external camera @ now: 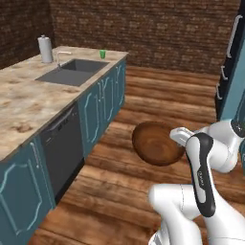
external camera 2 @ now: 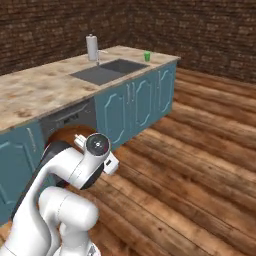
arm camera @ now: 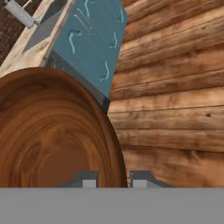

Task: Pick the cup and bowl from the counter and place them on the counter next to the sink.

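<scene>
The dark reddish-brown bowl hangs in the air over the wooden floor, tilted on its side, off the counter. My gripper is shut on the bowl's rim, one fingertip inside and one outside. In the right base view the bowl peeks out behind my arm. The small green cup stands on the counter's far end, just beyond the sink. From the right side the cup and the sink sit far ahead of me.
A tall grey cylinder with a knob stands behind the sink by the slim faucet. Teal cabinets and a dark dishwasher front run under the counter. A teal cabinet unit stands at the right. Wooden floor lies between.
</scene>
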Tool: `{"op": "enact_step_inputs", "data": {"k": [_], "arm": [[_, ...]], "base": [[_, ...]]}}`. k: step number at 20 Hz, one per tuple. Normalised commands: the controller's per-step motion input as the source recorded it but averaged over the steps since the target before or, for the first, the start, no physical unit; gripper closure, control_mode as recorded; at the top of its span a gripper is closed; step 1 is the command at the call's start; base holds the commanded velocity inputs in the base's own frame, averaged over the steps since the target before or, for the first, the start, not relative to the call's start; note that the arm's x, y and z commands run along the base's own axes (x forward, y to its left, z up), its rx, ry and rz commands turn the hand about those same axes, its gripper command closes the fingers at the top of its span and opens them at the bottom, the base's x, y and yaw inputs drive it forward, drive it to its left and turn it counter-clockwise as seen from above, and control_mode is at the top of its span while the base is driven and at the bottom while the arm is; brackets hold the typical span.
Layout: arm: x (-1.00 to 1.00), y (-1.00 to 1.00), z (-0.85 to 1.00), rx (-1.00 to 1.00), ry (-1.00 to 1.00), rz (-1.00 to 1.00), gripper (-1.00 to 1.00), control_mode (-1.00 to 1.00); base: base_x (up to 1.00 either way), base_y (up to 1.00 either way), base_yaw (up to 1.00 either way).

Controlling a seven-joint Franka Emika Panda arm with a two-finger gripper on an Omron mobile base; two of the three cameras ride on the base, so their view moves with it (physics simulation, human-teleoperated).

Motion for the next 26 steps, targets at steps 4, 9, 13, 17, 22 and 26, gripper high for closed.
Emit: {"op": "enact_step_inputs", "data": {"k": [4,9,13,17,22,26], "arm": [[0.0,0.0,0.0,0.0,0.0,0.0,1.0,1.0],[0.0,0.0,0.0,0.0,0.0,0.0,1.0,1.0],[0.0,0.0,0.0,0.0,0.0,0.0,1.0,1.0],[0.0,0.0,0.0,0.0,0.0,0.0,1.0,1.0],[0.0,0.0,0.0,0.0,0.0,0.0,1.0,1.0],[0.0,0.0,0.0,0.0,0.0,0.0,1.0,1.0]], "base": [[1.0,-0.15,0.6],[1.0,-0.45,0.38],[1.0,-0.71,0.37],[1.0,-0.63,0.49],[1.0,-0.39,0.64],[1.0,-0.54,0.59]]}}
